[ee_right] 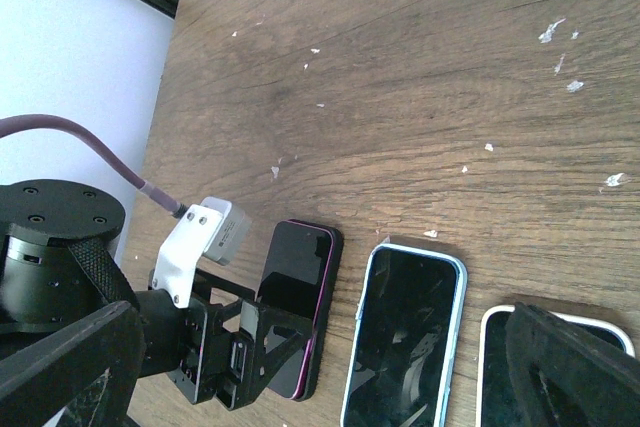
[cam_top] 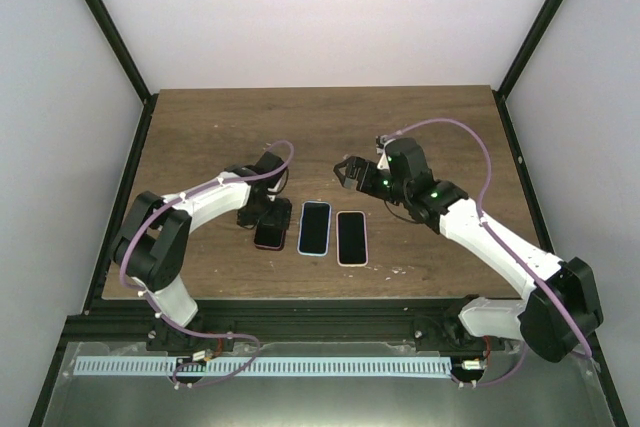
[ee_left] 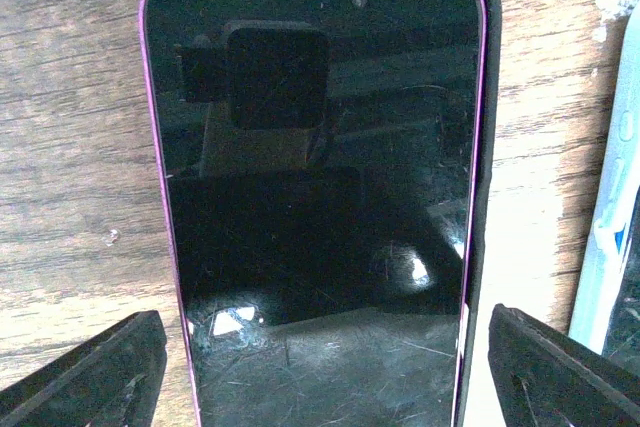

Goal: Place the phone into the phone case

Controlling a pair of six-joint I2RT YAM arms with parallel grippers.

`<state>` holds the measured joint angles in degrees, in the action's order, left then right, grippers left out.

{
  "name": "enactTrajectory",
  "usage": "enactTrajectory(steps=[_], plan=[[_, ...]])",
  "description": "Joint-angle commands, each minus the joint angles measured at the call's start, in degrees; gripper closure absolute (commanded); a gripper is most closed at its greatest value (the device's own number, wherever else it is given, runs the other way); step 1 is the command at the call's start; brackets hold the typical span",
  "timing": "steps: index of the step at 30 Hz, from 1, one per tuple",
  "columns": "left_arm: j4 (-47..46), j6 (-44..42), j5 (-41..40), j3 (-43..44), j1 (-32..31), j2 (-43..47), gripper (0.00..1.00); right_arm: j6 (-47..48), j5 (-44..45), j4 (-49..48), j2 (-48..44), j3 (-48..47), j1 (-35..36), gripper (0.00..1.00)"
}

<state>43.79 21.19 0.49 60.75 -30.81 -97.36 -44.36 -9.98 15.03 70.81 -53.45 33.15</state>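
A dark-screened phone with a pink rim [cam_top: 269, 235] lies face up on the table in a black case [ee_left: 488, 147]. It sits skewed in the case, with the case's wall showing along its right side and top. The phone fills the left wrist view [ee_left: 310, 197] and shows in the right wrist view [ee_right: 295, 297], as does the case [ee_right: 333, 267]. My left gripper [cam_top: 262, 219] is low over the phone's middle. It is open [ee_left: 325, 377], with one finger on each side and neither touching the phone. My right gripper [cam_top: 345, 172] hovers open and empty [ee_right: 318, 372] behind the phones.
A phone in a light blue case [cam_top: 314, 227] lies right of the pink-rimmed phone. A phone in a white case [cam_top: 351, 237] lies right of that. Small white flecks [ee_right: 560, 57] dot the wooden table [cam_top: 430, 127]. Black frame posts stand at the table's corners.
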Motion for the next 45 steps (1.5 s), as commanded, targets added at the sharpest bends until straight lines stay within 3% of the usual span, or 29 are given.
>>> enactTrajectory(steps=[1,7,11,17,22,26,35,42,45], plan=[[0.0,2.0,0.0,1.3,0.2,1.3,0.12,1.2,-0.8,-0.7,-1.3,0.5,-0.4,0.0],[-5.1,3.8,7.1,-1.9,5.6,6.4,0.21,-1.5,-6.4,-4.3,-0.3,3.4,-0.4,0.01],[-8.1,4.2,10.7,-5.4,9.4,9.9,0.22,-3.4,-9.1,-5.5,2.9,3.7,0.4,0.08],[-12.5,5.4,17.3,-11.5,13.9,10.2,0.28,-6.2,-10.2,-9.3,10.4,1.9,5.7,0.28],[-13.3,5.2,16.3,-13.9,14.9,10.3,0.32,-6.8,-10.3,-11.5,17.7,-0.5,9.6,0.49],[-15.0,6.3,15.2,-16.2,15.0,10.0,0.39,-6.9,-10.6,-11.8,23.2,-2.8,11.7,0.58],[-19.6,7.3,23.1,-20.7,15.0,10.7,0.6,-6.3,-12.9,-11.3,35.2,-9.6,16.1,0.61],[-23.5,11.9,28.4,-24.1,14.9,12.0,0.67,-5.5,-9.4,-7.3,39.5,-12.3,16.2,0.61],[-25.7,15.0,31.6,-25.4,14.9,13.5,0.66,-5.3,-8.6,-8.6,39.9,-11.1,15.7,0.62]])
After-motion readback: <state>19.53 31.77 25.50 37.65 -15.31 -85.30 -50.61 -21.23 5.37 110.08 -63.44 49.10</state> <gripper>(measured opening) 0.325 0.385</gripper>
